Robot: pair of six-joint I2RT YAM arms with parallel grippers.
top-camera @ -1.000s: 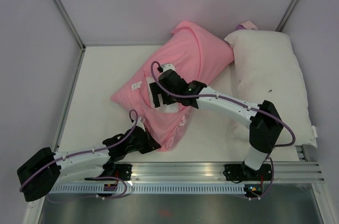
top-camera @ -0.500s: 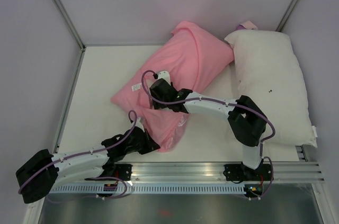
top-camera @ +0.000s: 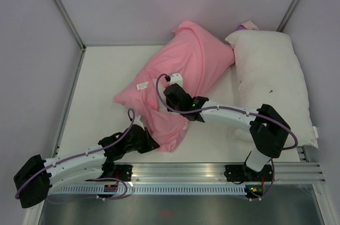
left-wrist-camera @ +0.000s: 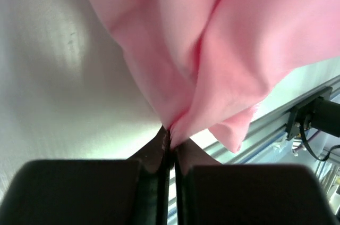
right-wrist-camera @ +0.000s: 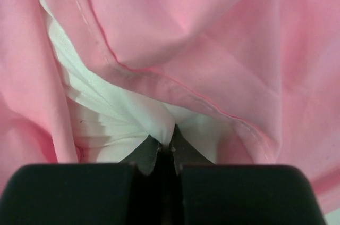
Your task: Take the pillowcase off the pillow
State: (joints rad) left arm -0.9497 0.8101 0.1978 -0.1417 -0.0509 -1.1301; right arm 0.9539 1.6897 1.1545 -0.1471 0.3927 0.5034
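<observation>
The pink pillowcase (top-camera: 188,68) lies slantwise across the table, with a small white label (top-camera: 142,85) near its left corner. Its loose open end hangs toward the near edge. My left gripper (top-camera: 152,143) pinches that loose pink fabric (left-wrist-camera: 228,49) between nearly closed fingertips (left-wrist-camera: 171,135). My right gripper (top-camera: 171,109) reaches into the case's opening. In the right wrist view it is shut (right-wrist-camera: 171,142) on a gathered fold of the white pillow (right-wrist-camera: 122,113), with the pink hem (right-wrist-camera: 212,92) draped around it. In the top view the pillow is hidden inside the case.
A second white pillow (top-camera: 271,76) with small dark specks lies along the right side, touching the pink case's far end. Grey walls enclose the table on three sides. A metal rail (top-camera: 212,172) with the arm bases runs along the near edge.
My right gripper has closed from wide open onto the white pillow fabric inside the opening and shifted slightly right. The left gripper still pinches the pink fabric and has barely moved.
</observation>
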